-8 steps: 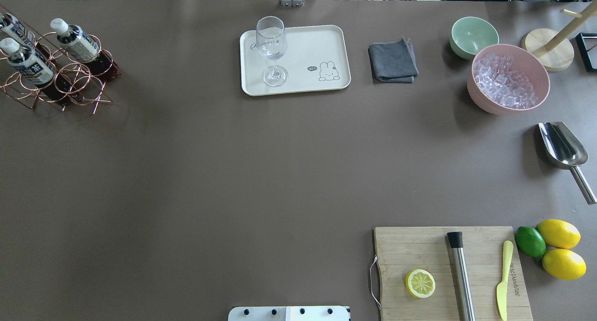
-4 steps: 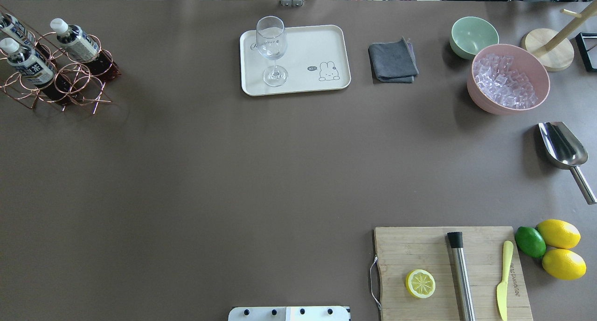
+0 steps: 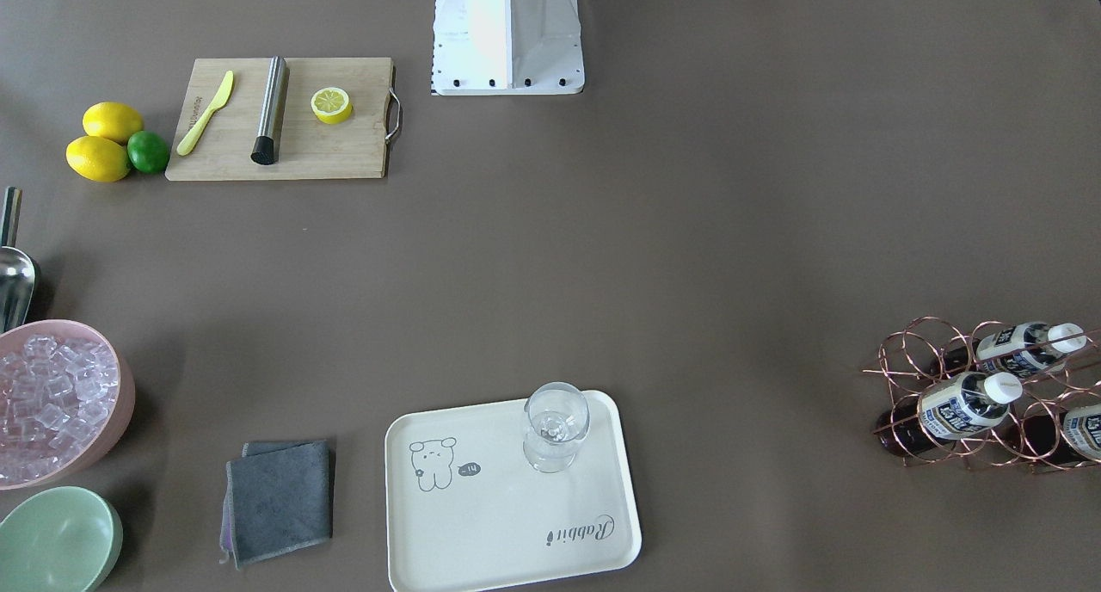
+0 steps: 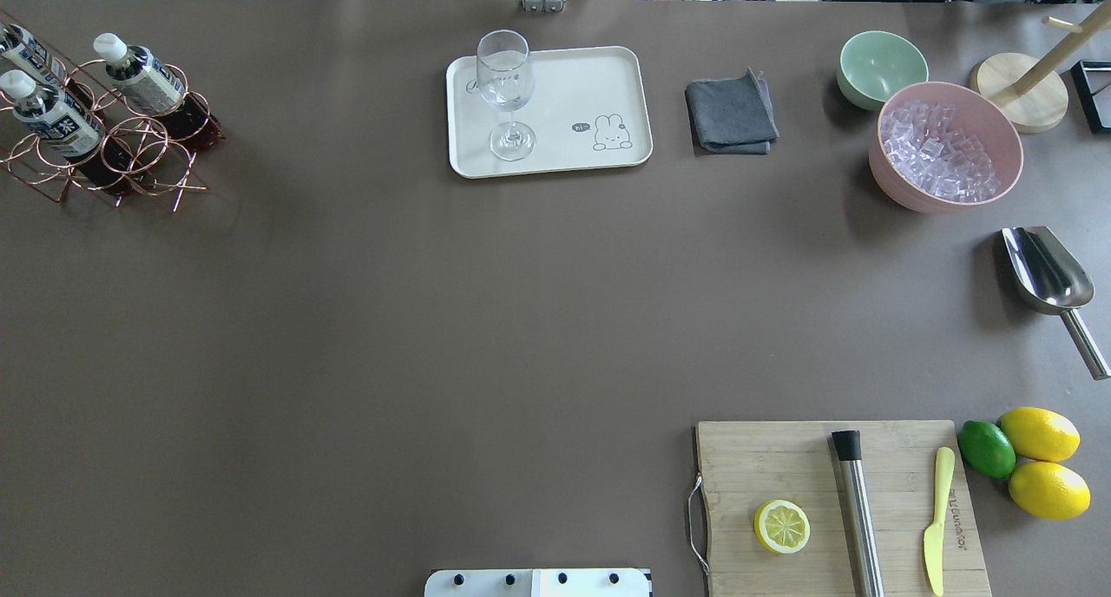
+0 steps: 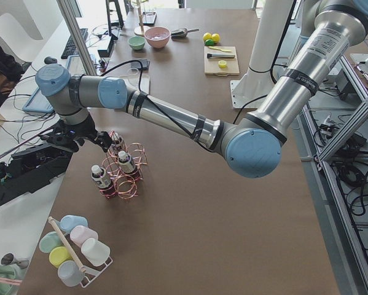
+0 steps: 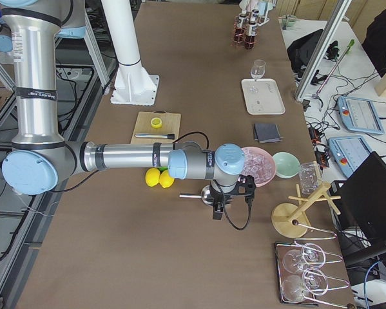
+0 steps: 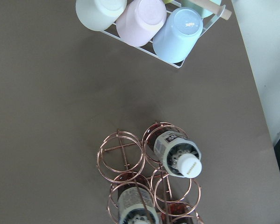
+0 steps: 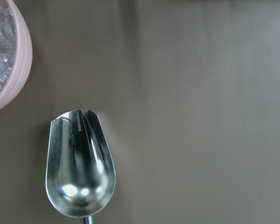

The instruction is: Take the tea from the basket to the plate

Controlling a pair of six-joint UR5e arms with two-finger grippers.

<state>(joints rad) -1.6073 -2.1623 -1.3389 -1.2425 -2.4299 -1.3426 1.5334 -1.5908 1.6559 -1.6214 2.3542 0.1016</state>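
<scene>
Front view, the tea (image 3: 962, 405) is lying in the basket (image 3: 899, 357), well apart from the plate (image 3: 482, 523); side views, left gripper (image 5: 88, 139) and right gripper (image 6: 229, 201) are holding their jaws open; wrist view, it's looking light, slick, best pinched below the cap (image 7: 190, 166).

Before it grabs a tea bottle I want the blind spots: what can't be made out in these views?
- Left gripper: exterior left only, small and dark; but open.
- Right gripper: exterior right only, by the steel scoop; also open.
- Third dark tea bottle in the rose-gold wire rack: cut off by the overhead view's left edge.
- Bottle label fine print: too small in every view.
</scene>
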